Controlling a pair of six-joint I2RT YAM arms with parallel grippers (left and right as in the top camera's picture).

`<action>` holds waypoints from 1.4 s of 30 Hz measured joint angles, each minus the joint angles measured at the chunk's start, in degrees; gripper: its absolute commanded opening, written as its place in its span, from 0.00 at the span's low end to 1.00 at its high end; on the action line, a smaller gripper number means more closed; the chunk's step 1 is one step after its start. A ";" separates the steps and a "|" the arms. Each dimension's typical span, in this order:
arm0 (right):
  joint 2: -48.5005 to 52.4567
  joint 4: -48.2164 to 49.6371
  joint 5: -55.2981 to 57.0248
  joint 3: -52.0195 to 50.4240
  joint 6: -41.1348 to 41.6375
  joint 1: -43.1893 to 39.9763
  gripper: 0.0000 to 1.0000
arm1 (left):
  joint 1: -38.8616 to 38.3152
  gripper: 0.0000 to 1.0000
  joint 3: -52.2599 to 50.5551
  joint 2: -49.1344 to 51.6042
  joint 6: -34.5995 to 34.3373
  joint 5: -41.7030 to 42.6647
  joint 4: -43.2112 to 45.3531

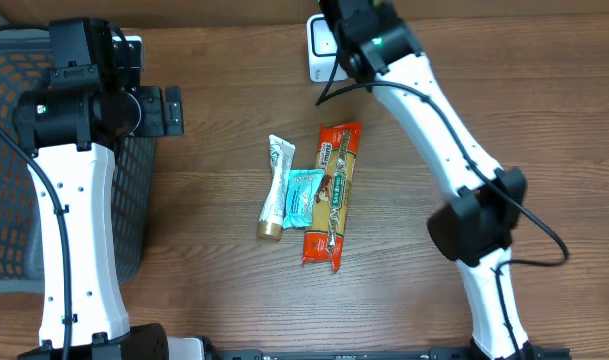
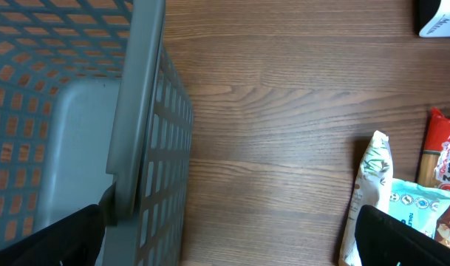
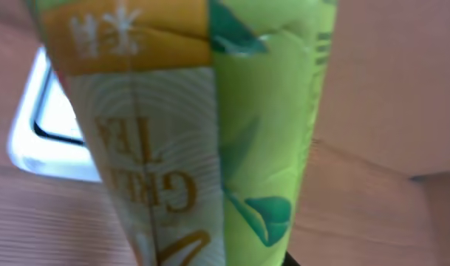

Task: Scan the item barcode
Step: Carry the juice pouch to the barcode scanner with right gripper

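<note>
Resting surface: a wooden table is seen, with the right arm stretched to its far edge.
Basket: a grey mesh basket is set at the left side; the left gripper is held over its rim with the jaws spread wide and nothing between them.
Loose goods: an orange pasta packet, a blue sachet and a white tube are laid together mid-table, well apart from both grippers.
Scanner: a white scanner is placed at the far edge, just beside the right gripper.
Task's thing: a green tea packet is clamped in the right gripper, jaws drawn in on it, and is held above the table close to the scanner.
Deciding relation: the packet's long axis is run top to bottom of the right wrist view, and the scanner is found behind it and off to the left; a shift or turn toward that side is judged to be needed.
Nearer arm: the right, by far.
Views compared: the packet is hidden under the arm from overhead and is shown only by the right wrist camera; no barcode can be made out there.
</note>
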 measured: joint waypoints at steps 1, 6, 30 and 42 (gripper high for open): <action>1.42 0.96 0.61 -0.02 -2.60 -0.02 0.04 | 0.00 1.00 0.00 0.00 0.00 0.02 -0.04; 6.49 6.71 2.43 -0.02 -10.91 -0.02 0.04 | 0.00 1.00 0.00 0.00 0.00 0.00 0.00; 17.92 23.34 9.64 -0.11 -24.90 0.09 0.04 | 0.00 0.99 0.00 0.00 0.00 0.02 0.00; 17.92 23.61 13.60 -0.11 -24.92 0.09 0.04 | 0.00 1.00 0.00 0.00 0.00 0.00 0.00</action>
